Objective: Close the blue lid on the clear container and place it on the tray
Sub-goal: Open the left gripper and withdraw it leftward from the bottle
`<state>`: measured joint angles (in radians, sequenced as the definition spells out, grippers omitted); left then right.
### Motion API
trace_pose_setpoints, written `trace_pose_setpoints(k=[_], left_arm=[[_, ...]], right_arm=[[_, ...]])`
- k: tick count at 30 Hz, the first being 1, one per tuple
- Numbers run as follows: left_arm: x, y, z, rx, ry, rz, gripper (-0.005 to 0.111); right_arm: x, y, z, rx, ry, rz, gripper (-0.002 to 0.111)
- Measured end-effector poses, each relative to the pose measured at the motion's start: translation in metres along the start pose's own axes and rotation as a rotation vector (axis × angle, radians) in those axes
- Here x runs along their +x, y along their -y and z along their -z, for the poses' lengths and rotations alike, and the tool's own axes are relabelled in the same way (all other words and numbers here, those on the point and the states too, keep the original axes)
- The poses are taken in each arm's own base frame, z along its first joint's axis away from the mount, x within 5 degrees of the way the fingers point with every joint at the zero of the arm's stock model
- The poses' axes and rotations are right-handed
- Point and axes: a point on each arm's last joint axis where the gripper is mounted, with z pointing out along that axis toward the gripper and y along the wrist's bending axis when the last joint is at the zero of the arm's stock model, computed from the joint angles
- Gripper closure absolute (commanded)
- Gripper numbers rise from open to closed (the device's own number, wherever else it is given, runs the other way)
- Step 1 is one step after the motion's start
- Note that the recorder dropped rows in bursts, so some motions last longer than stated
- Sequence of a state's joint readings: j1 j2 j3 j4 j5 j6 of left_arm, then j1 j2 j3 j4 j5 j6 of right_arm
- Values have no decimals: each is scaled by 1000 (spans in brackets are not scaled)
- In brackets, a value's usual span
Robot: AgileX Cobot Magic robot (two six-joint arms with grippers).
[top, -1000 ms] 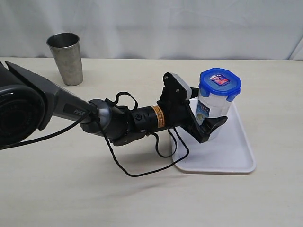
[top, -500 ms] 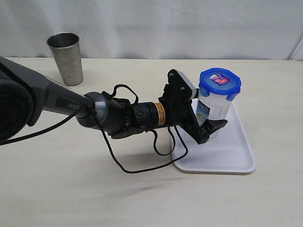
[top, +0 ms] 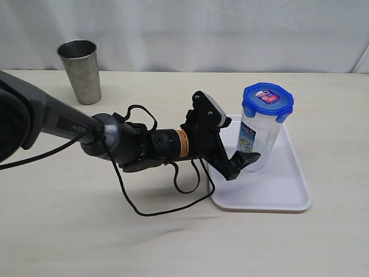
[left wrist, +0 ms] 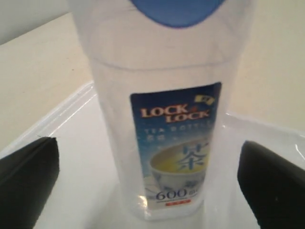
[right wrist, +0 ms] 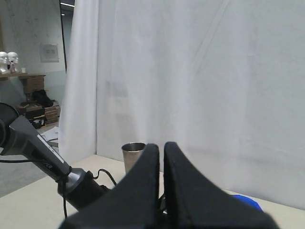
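The clear container (top: 262, 138) stands upright on the white tray (top: 277, 187), with the blue lid (top: 267, 100) sitting on top of it. My left gripper (top: 239, 143) is open just left of the container, low over the tray's left part, and holds nothing. In the left wrist view the container (left wrist: 162, 95) fills the middle, its label facing me. The black fingers (left wrist: 26, 176) stand wide to either side, clear of it. My right gripper (right wrist: 161, 152) is shut and empty, raised high; a sliver of the lid (right wrist: 248, 201) shows behind it.
A shiny steel cup (top: 81, 70) stands at the back left of the beige table and also appears in the right wrist view as the cup (right wrist: 133, 153). A black cable (top: 167, 202) loops on the table below the left arm.
The left gripper has drawn back to the left, away from the container, which stays upright on the tray with its lid on.
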<state>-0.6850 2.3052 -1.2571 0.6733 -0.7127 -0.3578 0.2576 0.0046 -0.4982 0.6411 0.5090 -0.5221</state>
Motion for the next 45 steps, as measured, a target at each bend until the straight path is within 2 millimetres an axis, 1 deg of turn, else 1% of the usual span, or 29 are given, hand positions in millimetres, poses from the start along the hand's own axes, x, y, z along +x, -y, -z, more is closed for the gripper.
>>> trace_pose_setpoints(k=[8,10,12,16,21,25,29,35,41,45], left_arm=[[-10,-11,17,-33,11,-2,13],[-11,-11,22,-42,9,-6,18],[-11,-12,28,-57,5,-21,29],[-15,-13,43,-85,1,-75,54],[-26,-6,62,-86,10,-131,85],[-35,0,77,-86,20,-159,106],[-45,8,95,-90,31,-199,107],[-71,18,130,-126,50,-238,107],[-95,23,172,-221,-41,-276,107],[-115,30,208,-297,-61,-302,107]], right_arm=[[1,-1,0,-7,-13,-9,104],[1,-1,0,-7,-13,-9,104],[1,-1,0,-7,-13,-9,104],[1,-1,0,-7,-13,-9,104],[1,-1,0,-7,-13,-9,104],[1,-1,0,-8,-14,-11,104],[1,-1,0,-8,-14,-11,104],[1,-1,0,-9,-16,-11,104],[2,-1,0,-9,-17,-11,104],[2,-1,0,-10,-18,-11,104]])
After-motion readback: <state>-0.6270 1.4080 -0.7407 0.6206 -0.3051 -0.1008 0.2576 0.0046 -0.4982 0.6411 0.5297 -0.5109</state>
